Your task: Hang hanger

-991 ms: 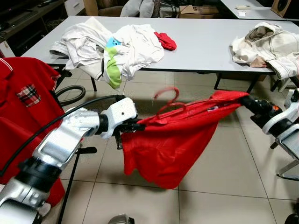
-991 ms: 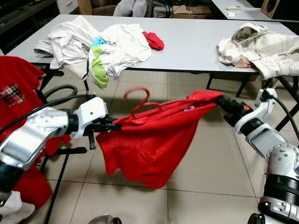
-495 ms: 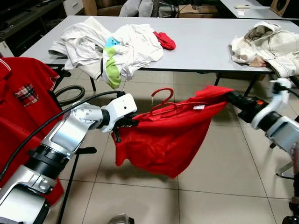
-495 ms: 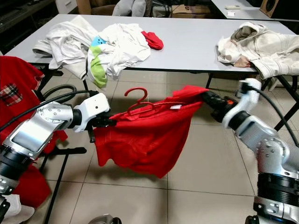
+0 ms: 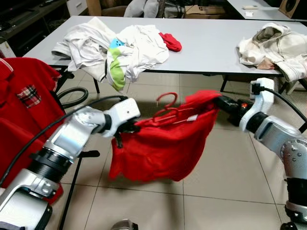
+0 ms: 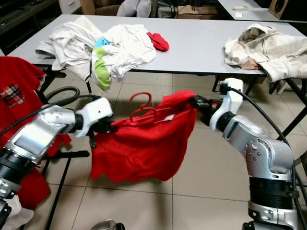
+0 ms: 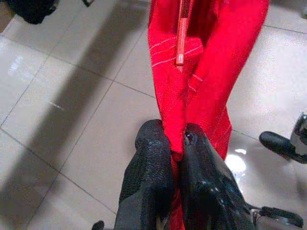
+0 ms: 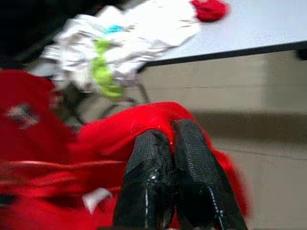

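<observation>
1. The left gripper (image 7: 175,143) is pinched tight on one shoulder of the red cloth shirt (image 5: 163,148); the right gripper (image 8: 170,139) is clamped on the other, spreading it above the tiled floor (image 5: 225,187).
2. The red plastic hanger (image 5: 165,108) sits in the shirt's neck, hook up, short of the grey table (image 5: 211,43) beyond.
3. Compared with a second ago, the grippers are closer together, so the shirt sags.

A: Red shirt (image 5: 163,148) w/ white label, red hanger (image 5: 165,106) in it. Black fingers (image 7: 148,167), silver arms.

B: On grey table (image 5: 211,43): white clothes (image 5: 96,43) w/ lime-green & blue bits, small red cloth (image 5: 170,41), cream jacket (image 5: 280,50). Left of table: red polo (image 5: 24,96), plaid pocket. Beige floor tiles (image 5: 230,177).
</observation>
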Controlling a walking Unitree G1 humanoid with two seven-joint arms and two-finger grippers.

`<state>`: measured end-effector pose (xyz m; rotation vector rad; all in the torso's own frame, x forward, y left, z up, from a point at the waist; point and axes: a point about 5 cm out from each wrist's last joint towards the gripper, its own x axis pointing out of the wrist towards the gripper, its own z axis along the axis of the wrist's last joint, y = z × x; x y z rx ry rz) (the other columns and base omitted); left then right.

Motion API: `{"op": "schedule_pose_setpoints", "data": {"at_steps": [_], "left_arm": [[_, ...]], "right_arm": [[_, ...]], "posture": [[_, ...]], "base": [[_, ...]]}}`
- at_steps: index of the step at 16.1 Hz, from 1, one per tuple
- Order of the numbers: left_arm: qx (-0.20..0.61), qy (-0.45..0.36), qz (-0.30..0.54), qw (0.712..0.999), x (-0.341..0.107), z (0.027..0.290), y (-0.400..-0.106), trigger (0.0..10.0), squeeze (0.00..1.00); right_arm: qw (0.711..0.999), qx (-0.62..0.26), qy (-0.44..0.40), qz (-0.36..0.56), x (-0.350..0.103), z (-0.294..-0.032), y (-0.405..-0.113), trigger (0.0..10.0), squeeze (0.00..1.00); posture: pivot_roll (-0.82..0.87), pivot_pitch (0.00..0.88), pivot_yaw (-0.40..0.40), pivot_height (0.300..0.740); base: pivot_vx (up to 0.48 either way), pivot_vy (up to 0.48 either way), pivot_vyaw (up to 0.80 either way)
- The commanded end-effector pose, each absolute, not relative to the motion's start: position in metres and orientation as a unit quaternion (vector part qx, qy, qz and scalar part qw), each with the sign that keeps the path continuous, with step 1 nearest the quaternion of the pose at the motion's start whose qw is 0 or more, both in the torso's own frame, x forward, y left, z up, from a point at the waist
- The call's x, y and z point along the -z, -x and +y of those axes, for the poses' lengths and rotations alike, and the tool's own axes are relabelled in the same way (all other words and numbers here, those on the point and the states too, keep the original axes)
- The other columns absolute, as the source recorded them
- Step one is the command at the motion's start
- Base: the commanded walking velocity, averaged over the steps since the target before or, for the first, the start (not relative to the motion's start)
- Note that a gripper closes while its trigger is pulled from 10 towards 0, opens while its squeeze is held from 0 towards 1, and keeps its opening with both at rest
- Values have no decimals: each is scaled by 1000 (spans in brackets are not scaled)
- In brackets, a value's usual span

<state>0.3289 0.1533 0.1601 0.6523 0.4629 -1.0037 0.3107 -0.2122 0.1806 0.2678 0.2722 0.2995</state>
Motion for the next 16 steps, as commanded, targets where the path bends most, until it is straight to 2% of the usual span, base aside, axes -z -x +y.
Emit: {"op": "schedule_pose_setpoints", "data": {"at_steps": [1,3,5,6,9,11,13,16], "left_arm": [[450,-300,218,813,-172,170,-331,0,0],[458,-275,229,814,-172,170,-327,0,0],[458,-266,244,812,-168,167,-324,0,0],[460,-271,265,803,-155,158,-320,0,0],[463,-265,292,794,-139,145,-317,0,0],[445,-268,299,800,-135,148,-320,0,0],[425,-242,291,822,-141,151,-326,0,0],[432,-224,292,824,-148,157,-325,0,0]], "right_arm": [[984,-52,-97,141,-174,-238,-314,0,0],[987,-9,-74,143,-169,-242,-316,0,0],[990,8,-58,132,-168,-234,-317,0,0],[995,10,-40,93,-173,-207,-319,0,0],[998,8,-1,58,-184,-177,-317,0,0],[998,10,32,50,-186,-169,-313,0,0],[994,9,101,50,-179,-159,-305,0,0],[985,29,161,55,-171,-164,-301,0,0]], "posture": [[-72,0,22,740],[-69,0,31,740],[-66,0,36,740],[-64,0,48,740],[-66,0,57,740],[-69,0,63,740],[-71,0,68,740],[-71,0,68,740]], "base": [[0,0,0],[0,0,0],[0,0,0],[0,0,0],[0,0,0],[0,0,0],[0,0,0],[0,0,0]]}}
